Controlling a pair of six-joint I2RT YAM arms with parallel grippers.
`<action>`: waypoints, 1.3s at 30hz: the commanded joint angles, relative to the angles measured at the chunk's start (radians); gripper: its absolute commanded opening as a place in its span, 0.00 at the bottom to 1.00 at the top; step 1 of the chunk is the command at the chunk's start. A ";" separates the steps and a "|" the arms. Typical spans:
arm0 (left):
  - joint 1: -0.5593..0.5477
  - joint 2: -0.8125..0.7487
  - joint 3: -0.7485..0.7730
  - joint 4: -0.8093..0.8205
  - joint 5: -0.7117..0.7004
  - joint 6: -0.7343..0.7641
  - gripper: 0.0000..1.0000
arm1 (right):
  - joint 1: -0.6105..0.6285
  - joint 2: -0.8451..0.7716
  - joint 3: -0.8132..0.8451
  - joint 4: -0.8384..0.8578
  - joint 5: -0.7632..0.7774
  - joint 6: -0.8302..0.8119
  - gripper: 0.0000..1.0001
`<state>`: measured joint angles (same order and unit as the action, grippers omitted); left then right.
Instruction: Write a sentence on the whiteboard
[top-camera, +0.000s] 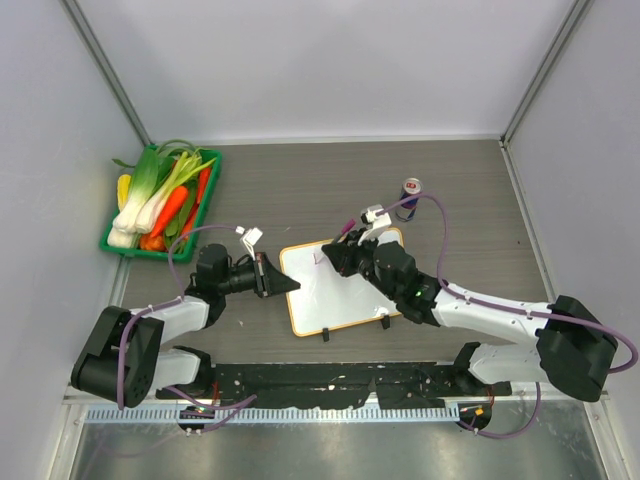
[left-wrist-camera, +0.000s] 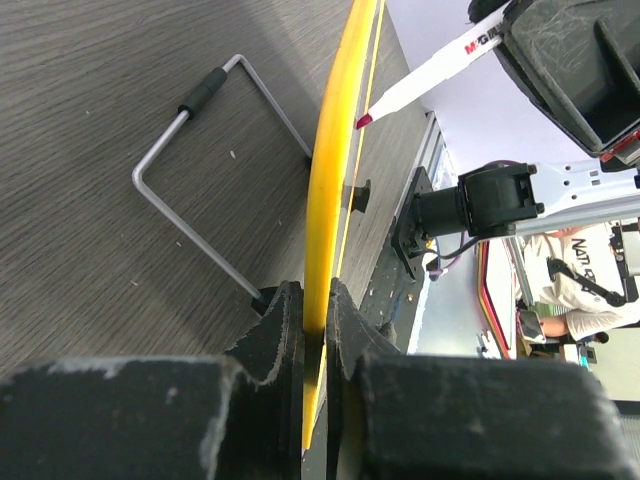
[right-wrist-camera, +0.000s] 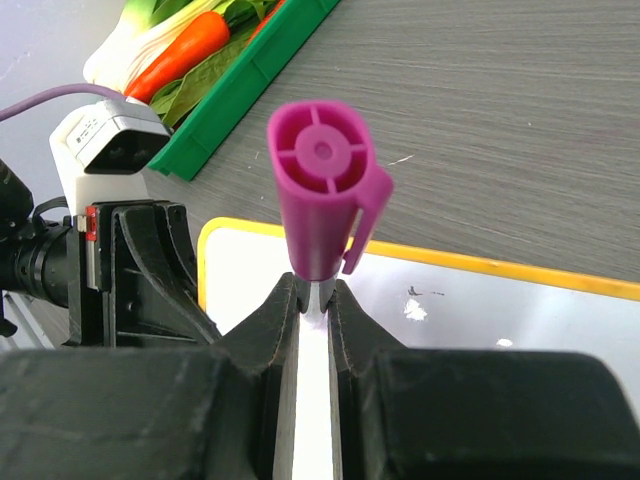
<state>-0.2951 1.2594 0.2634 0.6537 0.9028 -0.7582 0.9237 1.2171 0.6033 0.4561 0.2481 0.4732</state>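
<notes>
Top external view: on a grey wood-grain table (top-camera: 480, 190) between pale walls (top-camera: 330, 60), left gripper (top-camera: 283, 283) pinches the orange-framed whiteboard (top-camera: 335, 295); right gripper (right-wrist-camera: 316, 300) clamps a magenta-capped marker (right-wrist-camera: 322, 170).

White whiteboard (top-camera: 340, 295) rimmed yellow-orange, magenta-capped marker (right-wrist-camera: 322, 190), nib (left-wrist-camera: 363, 121) perhaps reddish

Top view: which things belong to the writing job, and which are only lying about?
Job in hand: small whiteboard with orange-yellow frame; white marker with magenta cap; left gripper, clamping the frame; right gripper, holding the marker.
Lying about: green plastic tray of vegetables; small drink can.
</notes>
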 joint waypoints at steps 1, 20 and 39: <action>0.002 0.018 0.008 -0.043 -0.073 0.066 0.00 | 0.003 -0.017 -0.028 -0.014 -0.009 0.001 0.01; 0.002 0.014 0.008 -0.048 -0.073 0.068 0.00 | 0.006 -0.071 0.001 0.049 -0.119 0.034 0.01; 0.002 0.011 0.007 -0.051 -0.073 0.069 0.00 | 0.003 -0.021 0.062 0.072 0.043 -0.005 0.01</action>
<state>-0.2947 1.2594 0.2653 0.6575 0.9092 -0.7555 0.9237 1.1744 0.6201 0.4606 0.2646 0.4805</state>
